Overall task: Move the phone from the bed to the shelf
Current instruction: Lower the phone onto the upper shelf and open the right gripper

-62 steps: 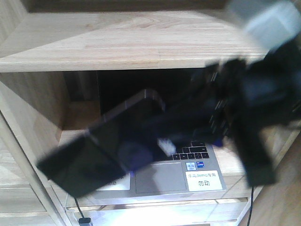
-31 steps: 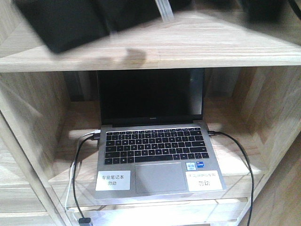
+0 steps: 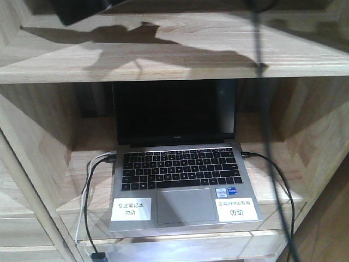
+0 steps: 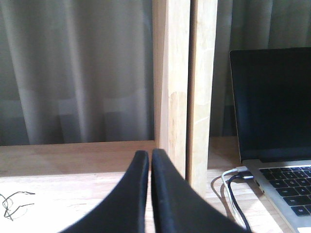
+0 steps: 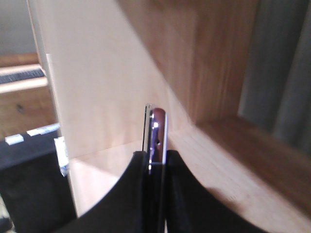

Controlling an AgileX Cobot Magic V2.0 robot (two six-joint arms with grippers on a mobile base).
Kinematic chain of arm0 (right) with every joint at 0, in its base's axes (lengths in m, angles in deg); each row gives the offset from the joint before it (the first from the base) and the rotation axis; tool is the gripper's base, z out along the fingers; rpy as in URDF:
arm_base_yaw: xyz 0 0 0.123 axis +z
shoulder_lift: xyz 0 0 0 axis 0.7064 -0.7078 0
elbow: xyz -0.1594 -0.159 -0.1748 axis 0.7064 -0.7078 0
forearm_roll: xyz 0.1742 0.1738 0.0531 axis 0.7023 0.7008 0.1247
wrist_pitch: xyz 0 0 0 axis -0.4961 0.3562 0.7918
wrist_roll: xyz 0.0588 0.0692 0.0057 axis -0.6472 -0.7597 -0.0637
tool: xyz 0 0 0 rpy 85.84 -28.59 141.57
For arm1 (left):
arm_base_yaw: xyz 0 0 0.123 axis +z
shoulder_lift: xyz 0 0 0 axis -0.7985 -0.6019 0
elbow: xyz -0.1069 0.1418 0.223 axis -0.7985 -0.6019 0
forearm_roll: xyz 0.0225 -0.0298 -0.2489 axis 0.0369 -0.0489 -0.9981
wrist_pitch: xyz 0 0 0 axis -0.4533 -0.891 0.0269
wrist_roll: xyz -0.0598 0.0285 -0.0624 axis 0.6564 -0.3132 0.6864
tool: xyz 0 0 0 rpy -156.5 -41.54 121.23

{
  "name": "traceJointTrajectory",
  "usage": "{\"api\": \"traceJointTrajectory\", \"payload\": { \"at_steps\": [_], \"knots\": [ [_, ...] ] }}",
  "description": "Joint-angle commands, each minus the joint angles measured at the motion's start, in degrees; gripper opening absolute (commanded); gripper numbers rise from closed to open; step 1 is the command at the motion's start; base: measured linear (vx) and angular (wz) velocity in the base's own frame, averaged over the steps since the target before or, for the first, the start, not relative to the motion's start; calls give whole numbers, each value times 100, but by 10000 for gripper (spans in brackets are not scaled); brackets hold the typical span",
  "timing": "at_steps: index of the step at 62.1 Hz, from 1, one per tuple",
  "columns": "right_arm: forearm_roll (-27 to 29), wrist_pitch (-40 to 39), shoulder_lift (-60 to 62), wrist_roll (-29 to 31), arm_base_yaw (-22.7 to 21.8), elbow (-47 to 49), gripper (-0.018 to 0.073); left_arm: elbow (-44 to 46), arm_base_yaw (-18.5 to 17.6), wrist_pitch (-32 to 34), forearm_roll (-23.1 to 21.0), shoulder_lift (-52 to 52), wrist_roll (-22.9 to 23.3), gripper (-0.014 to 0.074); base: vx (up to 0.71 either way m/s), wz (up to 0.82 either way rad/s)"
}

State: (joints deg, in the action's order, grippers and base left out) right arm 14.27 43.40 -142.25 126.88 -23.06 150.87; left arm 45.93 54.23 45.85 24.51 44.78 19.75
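**Setting the phone down flat on the upper board**

The right tool (image 5: 155, 160) is clamped on the phone (image 5: 156, 131), which shows edge-on between its two black fingers, pinkish metal rim upward. In the front view a dark corner of the phone (image 3: 82, 11) hangs at the very top, above the shelf (image 3: 163, 54) board over the laptop (image 3: 180, 180), casting a shadow on the wood.

To finish well, I judge the phone should be brought level, lowered until it rests on the board, set well back from the front lip, and only then released. Letting go while it is tilted or high risks a slide or drop.

The left tool (image 4: 148, 165) has its fingers pressed together on nothing, low beside a shelf upright.
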Motion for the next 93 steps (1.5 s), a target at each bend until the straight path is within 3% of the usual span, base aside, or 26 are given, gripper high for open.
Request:
{"api": "traceJointTrajectory", "payload": {
  "at_steps": [1,14,50,62,73,80,93],
  "knots": [
    [817,-379,-66,299,-38,284,-2,143,-2,431,-56,40,50,1,0,0],
    [1253,-526,-561,633,-38,284,-2,143,-2,431,-56,40,50,1,0,0],
    [1271,-977,-1044,834,-38,284,37,143,-2,431,-56,40,50,1,0,0],
    [1271,-1014,-1044,898,-38,284,206,143,-2,431,-56,40,50,1,0,0],
    [1271,-1091,-1044,898,-38,284,547,143,-2,431,-56,40,50,1,0,0],
    [1259,-1213,-1017,898,-38,284,714,143,-2,431,-56,40,50,1,0,0],
    [1173,-1232,-924,898,-38,284,713,143,-2,431,-56,40,50,1,0,0]
  ]
}}
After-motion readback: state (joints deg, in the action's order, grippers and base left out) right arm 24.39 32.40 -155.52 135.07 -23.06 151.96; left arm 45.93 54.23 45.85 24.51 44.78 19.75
